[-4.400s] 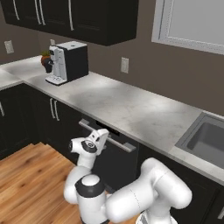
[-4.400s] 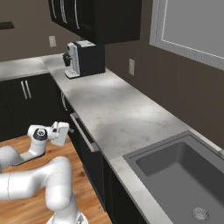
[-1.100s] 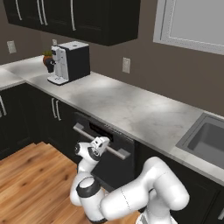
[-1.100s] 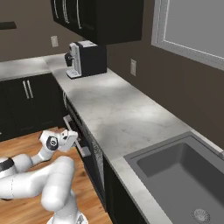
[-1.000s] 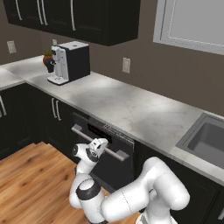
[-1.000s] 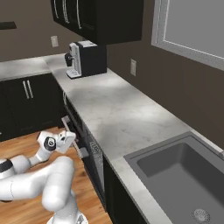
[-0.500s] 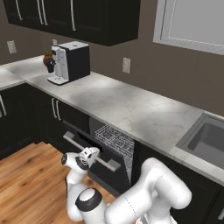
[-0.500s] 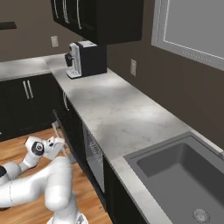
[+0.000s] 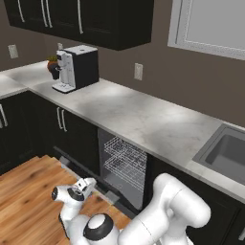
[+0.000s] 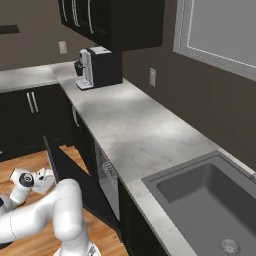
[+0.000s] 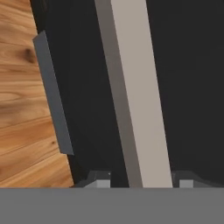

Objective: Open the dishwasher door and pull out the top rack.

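Dishwasher door [image 9: 91, 184] hangs swung down low over the wood floor [image 9: 28, 191] in the left base view, with the top rack [image 9: 125, 152] visible inside the opening under the surface [image 9: 143, 119]. From the right, the door [image 10: 75, 185] slopes outward and the tool [image 10: 46, 179] sits at its outer edge. Along the hand, the handle [image 11: 135, 92] runs between the tool's [image 11: 141, 183] two spread fingertips [image 11: 101, 181]; whether they clamp it, I cannot tell.

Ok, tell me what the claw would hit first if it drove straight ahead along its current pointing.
The silver bar handle of the dishwasher door, most likely: in the hand view it runs between the claw tips, black panel right behind it. Depth is unclear.
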Tool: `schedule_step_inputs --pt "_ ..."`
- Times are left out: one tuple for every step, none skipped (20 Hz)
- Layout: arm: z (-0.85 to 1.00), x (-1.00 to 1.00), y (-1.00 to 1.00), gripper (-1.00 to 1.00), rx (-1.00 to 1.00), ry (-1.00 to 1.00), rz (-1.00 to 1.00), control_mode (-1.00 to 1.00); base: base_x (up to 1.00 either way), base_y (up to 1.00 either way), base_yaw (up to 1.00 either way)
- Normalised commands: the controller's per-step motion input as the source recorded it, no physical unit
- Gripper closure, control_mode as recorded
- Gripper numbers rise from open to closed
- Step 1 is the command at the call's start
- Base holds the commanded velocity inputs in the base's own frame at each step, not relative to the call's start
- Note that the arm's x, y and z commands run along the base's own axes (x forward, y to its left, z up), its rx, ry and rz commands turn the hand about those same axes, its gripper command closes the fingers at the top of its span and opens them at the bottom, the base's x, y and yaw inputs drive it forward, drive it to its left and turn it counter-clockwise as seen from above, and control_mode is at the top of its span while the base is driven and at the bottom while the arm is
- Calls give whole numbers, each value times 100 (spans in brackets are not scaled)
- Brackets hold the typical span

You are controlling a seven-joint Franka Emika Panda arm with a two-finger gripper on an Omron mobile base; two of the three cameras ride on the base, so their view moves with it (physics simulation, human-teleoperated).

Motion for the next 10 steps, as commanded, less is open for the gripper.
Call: schedule_step_inputs --pt "-100 -54 71 100 -3 0 -2 -100 0 0 0" --pt "-100 -53 70 100 -4 0 -2 -100 0 0 0" --pt "-100 -53 67 100 -4 0 -2 -100 0 0 0" --pt "-100 -51 66 100 -4 0 -2 -100 0 0 0" --pt "-100 -51 64 100 -4 0 -2 -100 0 0 0" --pt "-100 -48 59 100 -5 0 -1 -100 0 0 0" --pt "-100 -45 58 100 -5 0 -1 -100 0 0 0" --pt "-100 -44 59 100 -6 0 -1 -100 0 0 0" --pt "-100 -42 58 100 -6 0 -1 -100 0 0 0" --pt "-100 -40 58 100 -5 1 -2 -100 0 0 0"
